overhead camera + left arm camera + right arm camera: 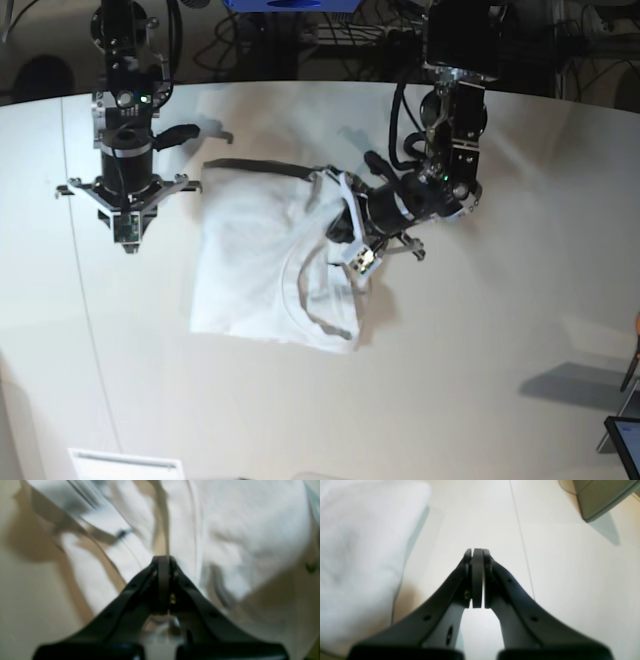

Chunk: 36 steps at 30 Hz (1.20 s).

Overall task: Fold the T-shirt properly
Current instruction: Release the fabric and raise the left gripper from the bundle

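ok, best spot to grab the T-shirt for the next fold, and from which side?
Probably the bottom corner of the T-shirt nearest the left gripper: there the hem curls up off the table, giving the jaws an edge. Come in from the bare table on that side, low and slightly angled. Both grippers are shut, so open first.

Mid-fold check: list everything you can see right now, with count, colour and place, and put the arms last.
T-shirt: one, white, partly folded at the table's centre, neckline showing near its lower right edge.
Table: one, off-white, under everything.
Cables and equipment: several, dark, behind the table's far edge.
White panel: one, at the base view's bottom edge.
Dark object: one, at the base view's lower right corner, too cropped to identify.
Left gripper: one, black, jaws shut, over the shirt's right side in the base view; whether it pinches fabric is unclear.
Right gripper: one, black, jaws shut on nothing, over bare table beside the shirt.
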Each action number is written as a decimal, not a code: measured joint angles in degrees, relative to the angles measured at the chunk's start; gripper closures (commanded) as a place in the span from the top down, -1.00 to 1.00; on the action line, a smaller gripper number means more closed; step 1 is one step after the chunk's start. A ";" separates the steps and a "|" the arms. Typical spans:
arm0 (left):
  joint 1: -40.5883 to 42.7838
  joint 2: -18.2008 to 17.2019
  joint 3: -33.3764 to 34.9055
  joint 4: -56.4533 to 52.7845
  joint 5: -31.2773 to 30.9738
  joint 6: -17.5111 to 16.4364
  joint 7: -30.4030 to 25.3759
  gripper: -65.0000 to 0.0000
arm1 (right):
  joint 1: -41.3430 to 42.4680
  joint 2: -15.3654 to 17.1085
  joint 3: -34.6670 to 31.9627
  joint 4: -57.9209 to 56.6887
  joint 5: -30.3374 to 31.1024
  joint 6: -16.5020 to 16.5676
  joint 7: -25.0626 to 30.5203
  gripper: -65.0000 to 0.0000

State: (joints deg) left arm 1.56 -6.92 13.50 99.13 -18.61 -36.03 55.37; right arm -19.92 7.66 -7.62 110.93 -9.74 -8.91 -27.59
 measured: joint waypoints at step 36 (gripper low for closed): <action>9.11 4.98 -0.68 -1.07 0.35 11.65 -11.78 -1.00 | -3.28 0.35 -0.28 -1.01 0.42 0.33 -0.42 -1.00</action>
State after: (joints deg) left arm 10.68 -1.93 12.82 98.06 -18.26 -24.38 43.59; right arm -23.20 8.01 -7.90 109.93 -9.32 -8.58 -28.01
